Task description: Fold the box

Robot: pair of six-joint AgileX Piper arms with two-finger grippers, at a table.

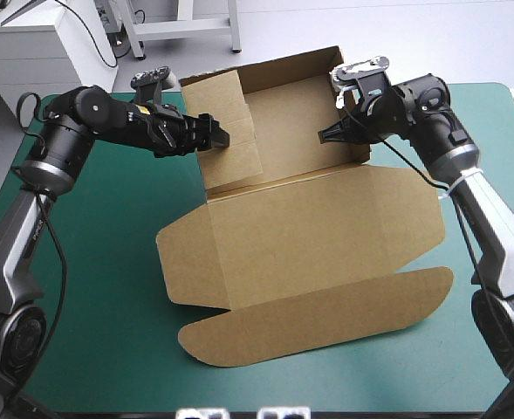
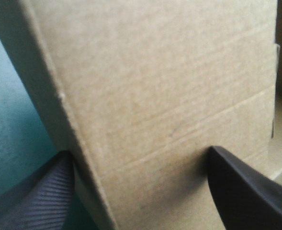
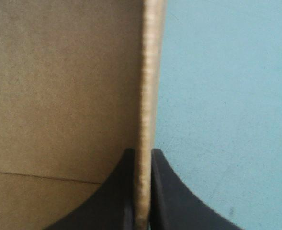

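Brown cardboard box (image 1: 309,244) on teal-green table cover (image 1: 99,297): tray end far, walls raised, lid flat toward near edge | left wall's flap leans inward over tray floor | left gripper (image 1: 220,136) released, black fingers (image 2: 236,187) astride that flap | right gripper (image 1: 323,135) clenched on right wall

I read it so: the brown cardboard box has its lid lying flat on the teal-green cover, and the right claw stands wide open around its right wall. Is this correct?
Not quite. The right claw is all but shut, its black fingers pinching the right wall of the brown cardboard box, as the right wrist view shows. The lid does lie flat on the teal-green cover.
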